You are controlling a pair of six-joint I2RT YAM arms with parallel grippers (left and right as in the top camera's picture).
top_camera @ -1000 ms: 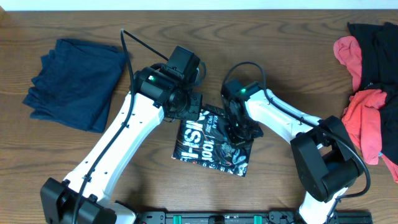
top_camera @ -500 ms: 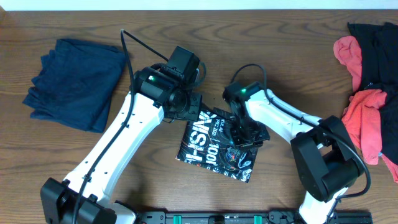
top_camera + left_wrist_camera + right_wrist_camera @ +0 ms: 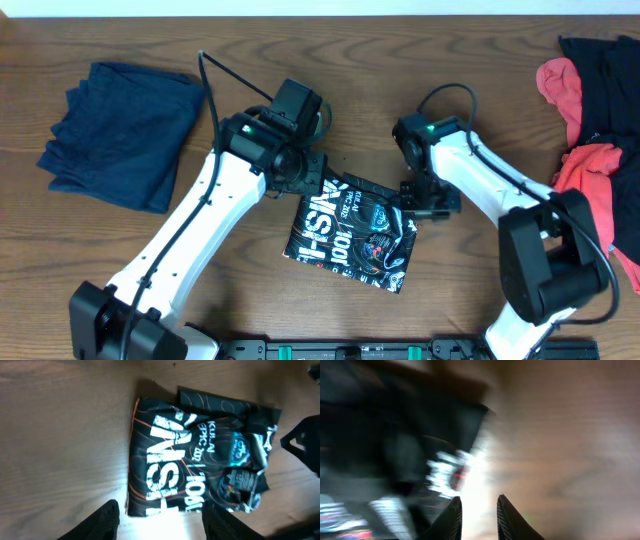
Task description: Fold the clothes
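**Folded jersey lies free between two parted grippers**

Brown wooden table (image 3: pixel 480 60) fills the overhead view, with both white arms reaching in from the near edge. Around the middle, slightly toward the near side, lies the black jersey (image 3: pixel 350 232). It is folded into a rough rectangle, turned a little askew, and shows large white lettering, thin orange lines and small coloured logos on top.

The left gripper (image 3: pixel 305 178) hangs over the jersey's far left corner. In its wrist view the two dark fingers (image 3: pixel 107 521) stand wide apart with the cloth flat below them, so it grasps nothing. The right gripper (image 3: pixel 425 200) sits just beside the jersey's far right corner. Its wrist view is blurred, but the fingertips (image 3: pixel 452 516) show a narrow gap with only bright wood between them, so it too is released.

Far left on the table rests a navy garment (image 3: pixel 120 135), loosely folded and well apart from the arms. At the right edge, coral-red pieces (image 3: pixel 590 190) and black garments (image 3: pixel 605 80) lie heaped together, unfolded.
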